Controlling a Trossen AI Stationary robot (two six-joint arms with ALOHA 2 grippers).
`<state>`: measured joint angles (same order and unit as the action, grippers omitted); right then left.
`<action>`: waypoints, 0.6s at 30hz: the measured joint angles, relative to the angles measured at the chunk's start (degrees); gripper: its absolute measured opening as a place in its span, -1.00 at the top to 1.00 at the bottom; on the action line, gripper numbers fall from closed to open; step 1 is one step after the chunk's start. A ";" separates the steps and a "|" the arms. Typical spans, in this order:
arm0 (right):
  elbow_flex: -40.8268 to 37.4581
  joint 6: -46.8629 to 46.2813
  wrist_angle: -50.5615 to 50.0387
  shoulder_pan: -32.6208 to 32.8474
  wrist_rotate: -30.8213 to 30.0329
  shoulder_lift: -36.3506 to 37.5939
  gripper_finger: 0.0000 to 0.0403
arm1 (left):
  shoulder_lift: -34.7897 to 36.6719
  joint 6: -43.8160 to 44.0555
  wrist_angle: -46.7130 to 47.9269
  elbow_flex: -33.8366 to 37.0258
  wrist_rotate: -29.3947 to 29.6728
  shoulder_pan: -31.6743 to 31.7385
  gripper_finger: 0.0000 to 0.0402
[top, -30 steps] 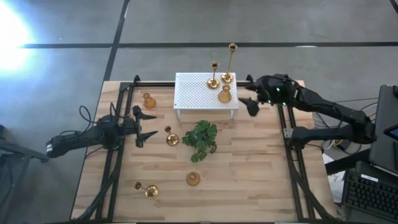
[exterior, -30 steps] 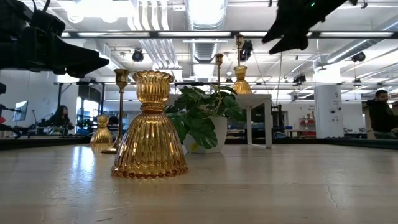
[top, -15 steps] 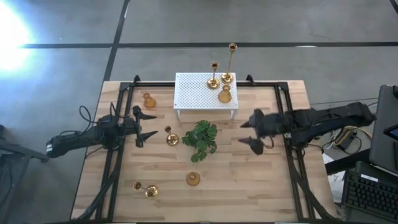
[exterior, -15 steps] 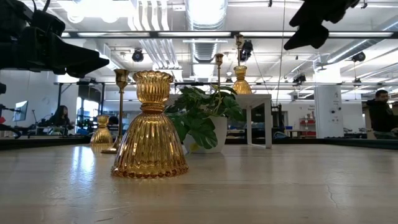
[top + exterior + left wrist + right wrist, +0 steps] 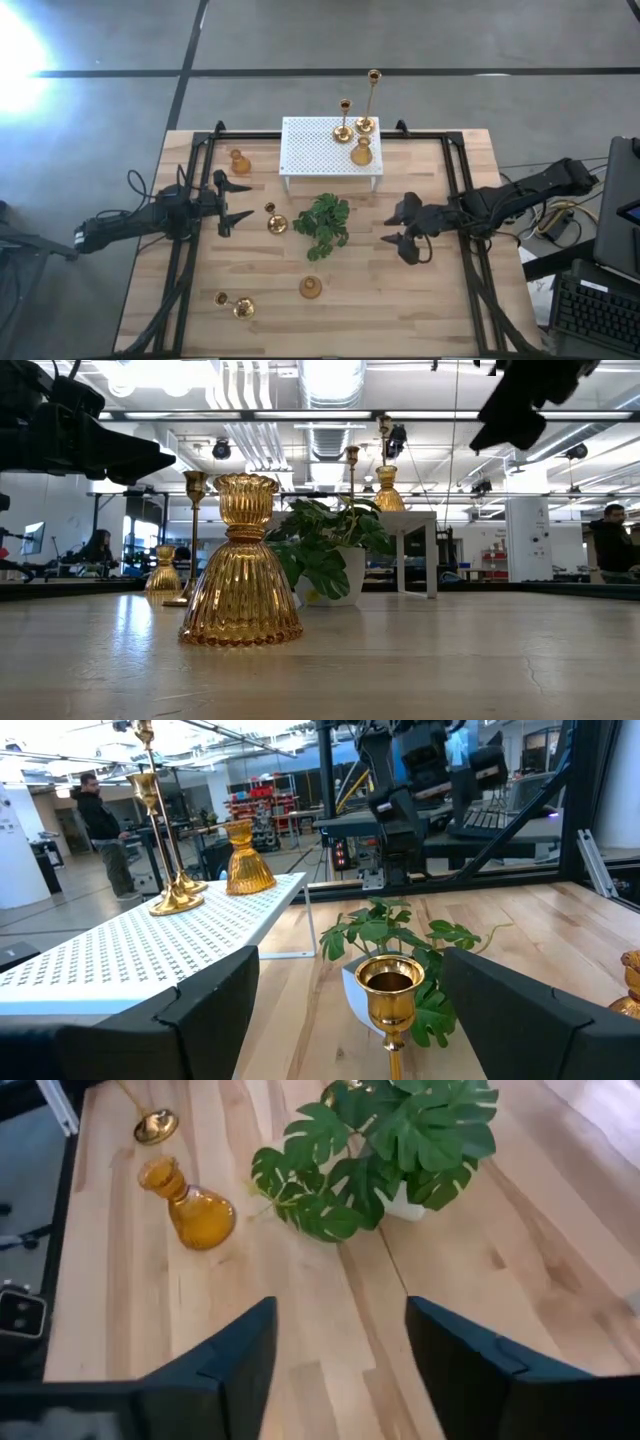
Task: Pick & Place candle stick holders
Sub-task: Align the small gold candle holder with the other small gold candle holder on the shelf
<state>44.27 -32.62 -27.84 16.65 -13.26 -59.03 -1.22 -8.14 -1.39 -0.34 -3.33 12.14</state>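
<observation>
— Right gripper (image 5: 403, 228) state? 
— Fingers spread apart, nothing held, hovering over the wooden counter (image 5: 400, 300) just beside the plant (image 5: 322, 224). Left gripper (image 5: 232, 203) likewise spread and empty, facing a short-stemmed holder (image 5: 275, 221).

— Holders located? 
— Three on the white perforated stand (image 5: 318, 150); squat holder (image 5: 311, 288) near the plant; another (image 5: 239, 161) beside the stand; one upright (image 5: 235, 304) at the front-left corner.

— Legible writing? 
— None. Open workshop behind, ceiling ducts, a person (image 5: 607, 540) partly cut off.

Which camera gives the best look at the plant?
The low view: leaves and white pot plain. The high view shows only its leaves from above; the right wrist view cuts it off at the top, its pot mostly hidden; the left wrist view has a stemmed holder in front.
</observation>
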 joint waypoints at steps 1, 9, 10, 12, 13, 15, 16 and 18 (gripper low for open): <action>-1.16 -0.01 1.68 -0.02 0.01 0.17 0.01 | 0.00 0.00 0.00 0.00 -0.02 -0.02 -0.59; -15.51 1.18 19.20 -3.55 3.11 7.39 0.60 | -0.01 0.00 0.02 0.00 0.00 -0.02 -0.59; -17.07 2.32 20.21 -4.42 3.15 8.52 0.68 | 0.01 0.02 0.02 0.00 0.00 0.00 -0.59; -20.31 5.19 21.92 -6.56 3.28 11.69 0.84 | -0.01 0.01 0.02 0.00 0.00 -0.01 -0.59; -21.88 6.85 23.88 -7.85 3.25 13.34 0.90 | -0.01 0.00 0.03 0.00 0.00 -0.01 -0.59; -25.44 10.41 29.16 -10.02 3.69 16.79 0.94 | -0.01 0.02 0.04 0.00 0.00 -0.02 -0.59; -27.17 12.53 32.16 -10.93 5.10 18.28 0.95 | 0.01 0.00 0.04 0.00 0.00 -0.01 -0.59; -30.44 15.98 37.24 -12.17 8.73 20.80 0.96 | 0.01 0.02 0.02 0.00 0.00 0.00 -0.59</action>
<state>13.83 -16.64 9.40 4.48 -4.52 -38.23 -1.21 -8.12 -1.37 -0.34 -3.33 12.14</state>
